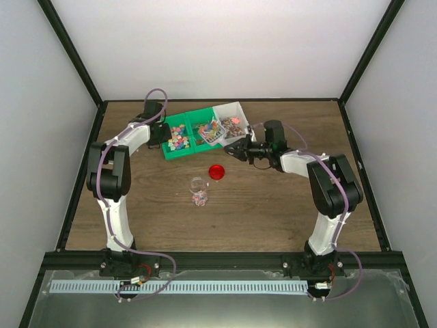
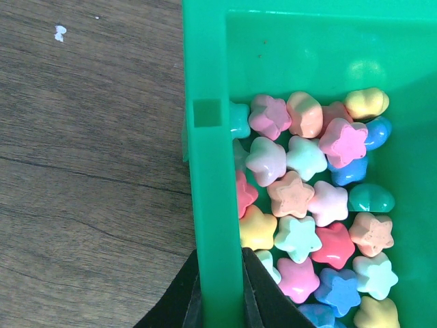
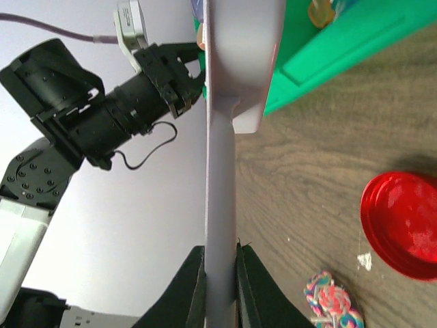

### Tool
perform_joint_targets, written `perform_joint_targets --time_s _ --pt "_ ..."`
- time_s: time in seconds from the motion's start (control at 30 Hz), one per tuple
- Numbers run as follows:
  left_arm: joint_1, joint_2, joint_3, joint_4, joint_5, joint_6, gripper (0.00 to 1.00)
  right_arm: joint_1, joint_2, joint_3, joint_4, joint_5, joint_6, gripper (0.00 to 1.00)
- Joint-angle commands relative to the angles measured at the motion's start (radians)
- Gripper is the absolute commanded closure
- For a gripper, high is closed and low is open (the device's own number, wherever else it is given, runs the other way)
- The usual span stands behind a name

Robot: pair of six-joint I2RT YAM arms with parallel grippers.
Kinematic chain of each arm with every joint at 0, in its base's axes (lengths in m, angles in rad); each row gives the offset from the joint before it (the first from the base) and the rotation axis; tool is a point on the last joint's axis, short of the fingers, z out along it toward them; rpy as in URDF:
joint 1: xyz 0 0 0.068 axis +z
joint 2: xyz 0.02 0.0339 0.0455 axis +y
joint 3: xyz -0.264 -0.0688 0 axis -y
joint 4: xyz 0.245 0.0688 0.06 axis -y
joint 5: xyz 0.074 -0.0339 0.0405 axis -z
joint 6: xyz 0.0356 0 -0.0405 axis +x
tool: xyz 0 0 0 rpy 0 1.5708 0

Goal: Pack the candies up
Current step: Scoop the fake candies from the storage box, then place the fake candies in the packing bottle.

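1. We note a wood-grain table (image 1: 273, 212) within pale walls (image 1: 218, 41).
2. Glossy star-shaped candies (image 2: 300, 198) lie in the green plastic bin (image 2: 212, 171).
3. The left gripper (image 2: 218, 290) pinches its wall; the right gripper (image 3: 220, 280) clamps the white scoop (image 3: 222, 171) by its handle.

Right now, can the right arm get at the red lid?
Probably yes: the red lid lies close by with nothing between, but the right hand is shut on the white scoop, so grasping must wait.
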Motion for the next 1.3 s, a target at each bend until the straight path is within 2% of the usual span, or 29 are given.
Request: perform_joint_targets --time_s 0.0,0.1,0.4,0.77,0.93,1.07,1.17,1.27 --pt "-0.004 0.03 -0.002 -0.05 0.071 -0.006 0.96 0.002 -0.067 -0.051 0.217 -0.066 0.049 0.99" --pt "-0.004 0.03 0.001 -0.049 0.077 -0.006 0.96 0.001 -0.1 -0.063 0.216 -0.084 0.032 0.99" --pt "-0.003 0.027 0.012 -0.051 0.118 -0.021 0.96 -0.004 -0.242 -0.096 0.009 -0.148 -0.143 0.99" --pt "-0.003 0.033 0.021 -0.041 0.133 -0.036 0.96 -0.005 -0.517 -0.272 -0.099 -0.155 -0.162 0.99" --pt "-0.003 0.044 0.034 -0.047 0.129 -0.042 0.96 -0.003 -0.606 -0.305 -0.204 -0.165 -0.179 0.99" --pt "-0.003 0.048 0.053 -0.065 0.113 -0.038 0.87 -0.004 -0.661 -0.312 -0.305 -0.178 -0.211 0.99" --pt "-0.003 0.047 0.056 -0.069 0.105 -0.036 0.78 0.001 -0.699 -0.333 -0.334 -0.181 -0.214 0.99" --pt "-0.003 0.05 0.055 -0.07 0.096 -0.036 0.73 0.017 -0.731 -0.35 -0.357 -0.164 -0.22 0.99"
